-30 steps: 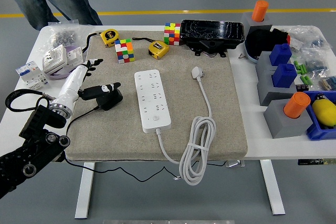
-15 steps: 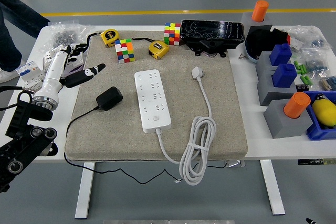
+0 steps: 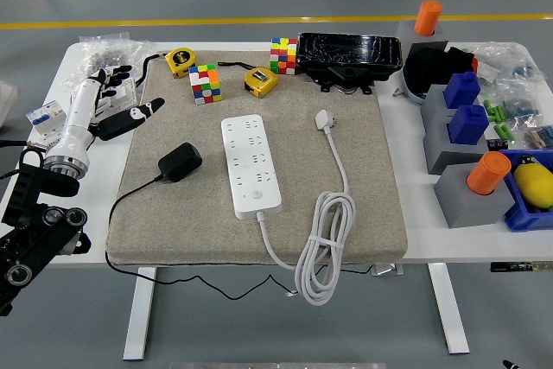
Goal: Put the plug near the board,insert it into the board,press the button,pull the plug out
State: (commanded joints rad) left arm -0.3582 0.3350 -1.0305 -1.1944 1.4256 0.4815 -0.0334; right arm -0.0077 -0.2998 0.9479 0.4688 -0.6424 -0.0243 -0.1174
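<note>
The left hand [image 3: 112, 110] hovers with fingers spread, holding nothing. The black plug [image 3: 180, 162] lies on the mat just right of and below it, beside the white board [image 3: 251, 164].

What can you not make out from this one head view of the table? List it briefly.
- Head view: black adapter prongs hidden beneath its own body.
- Power strip button state: too small.
- Right hand: outside the frame.
- Left hand covers the white boxes behind it.
- Blue bin cut off by the right edge.
</note>
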